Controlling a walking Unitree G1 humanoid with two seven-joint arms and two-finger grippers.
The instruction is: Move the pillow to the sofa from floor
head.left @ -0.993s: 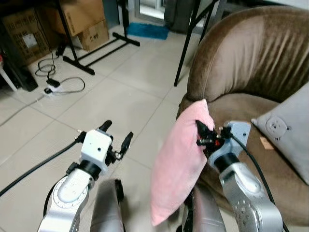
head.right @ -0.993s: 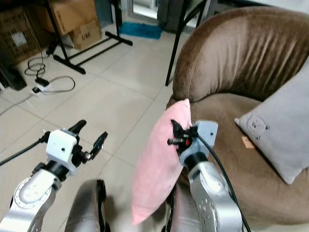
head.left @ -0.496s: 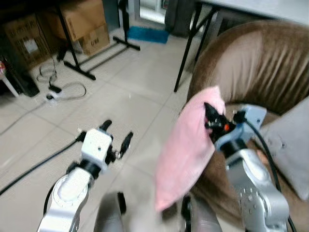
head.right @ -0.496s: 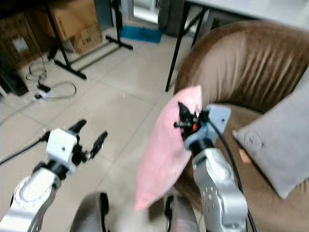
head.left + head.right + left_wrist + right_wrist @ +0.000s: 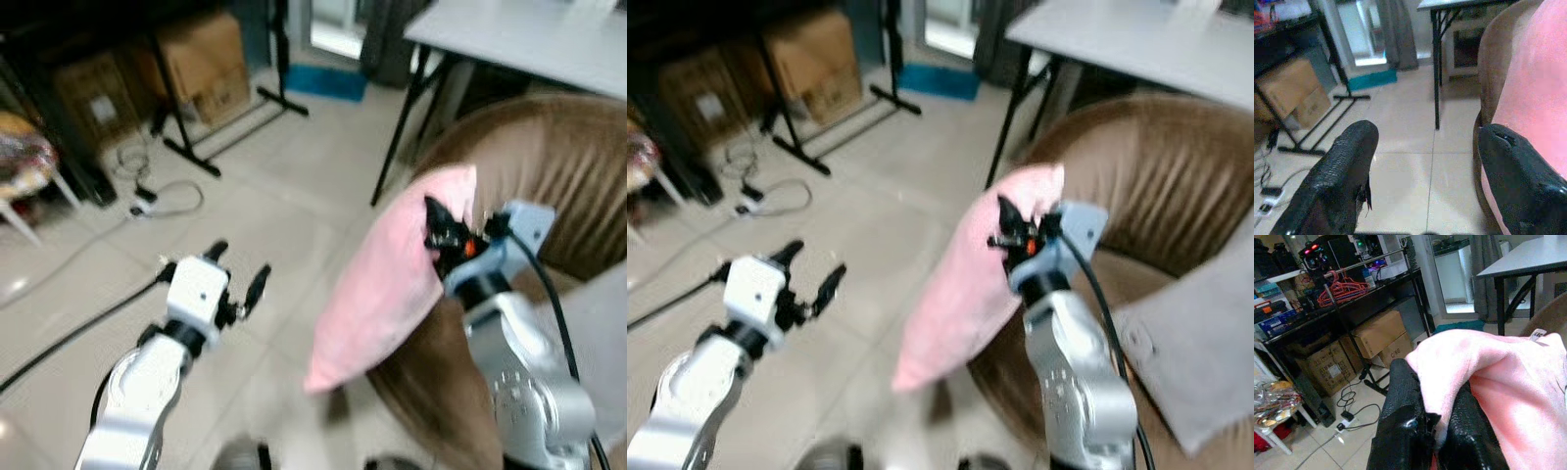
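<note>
Left eye view: the right gripper (image 5: pixel 438 233) is clamped on the pink pillow (image 5: pixel 387 284), which hangs in the air beside the brown sofa (image 5: pixel 549 186) — clear of the floor (image 5: pixel 294 176). The left gripper (image 5: pixel 238 272) hovers over the tiles, fingers apart, holding nothing.

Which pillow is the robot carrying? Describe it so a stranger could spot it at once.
Start at the rounded brown velvet sofa on the robot's right. Hanging in front of the sofa's near arm is a soft pink fabric pillow, pinched at its upper edge by the right gripper. Unlike the grey pillow lying on the seat, it is pink and off the floor.
</note>
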